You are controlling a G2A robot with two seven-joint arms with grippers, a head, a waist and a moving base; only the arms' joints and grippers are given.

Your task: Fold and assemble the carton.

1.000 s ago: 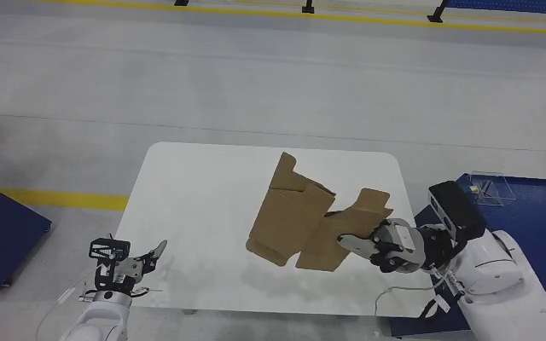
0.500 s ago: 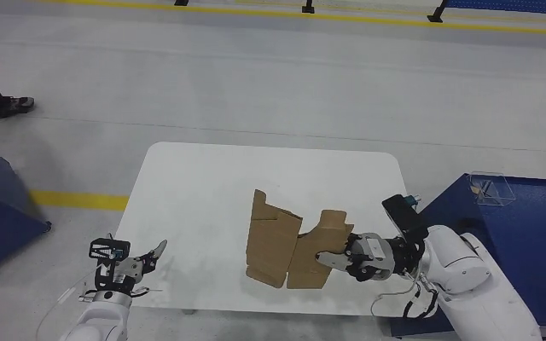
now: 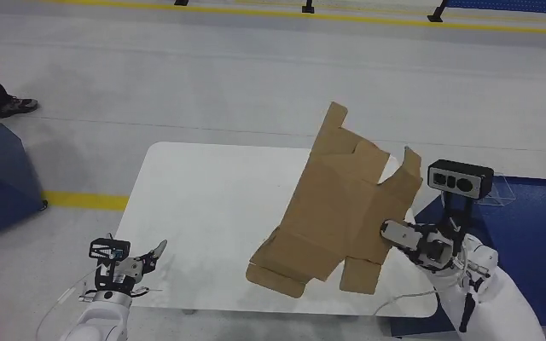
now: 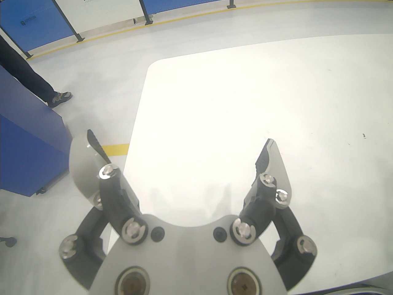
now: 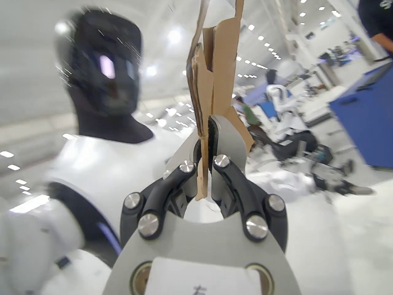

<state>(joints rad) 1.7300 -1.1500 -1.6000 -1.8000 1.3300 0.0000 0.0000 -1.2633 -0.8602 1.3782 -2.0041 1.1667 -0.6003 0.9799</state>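
Observation:
A flattened brown carton (image 3: 337,200) is held up in the air over the right half of the white table (image 3: 196,222), tilted, with its flaps spread toward the far side. My right gripper (image 3: 391,232) is shut on its near right edge; in the right wrist view the carton (image 5: 212,72) stands edge-on between the pads (image 5: 212,133). My left gripper (image 3: 145,260) hovers at the table's near left corner, open and holding nothing, its fingers (image 4: 267,158) spread wide over bare tabletop.
A blue cabinet (image 4: 27,151) stands on the floor left of the table. Another blue surface with a clear plastic box (image 3: 490,187) sits to the right. The table's left and middle areas lie bare.
The right gripper has raised the carton it already held in the air a little higher and swung it up and toward the far right; it now hangs tilted in the air. The left arm has stayed still.

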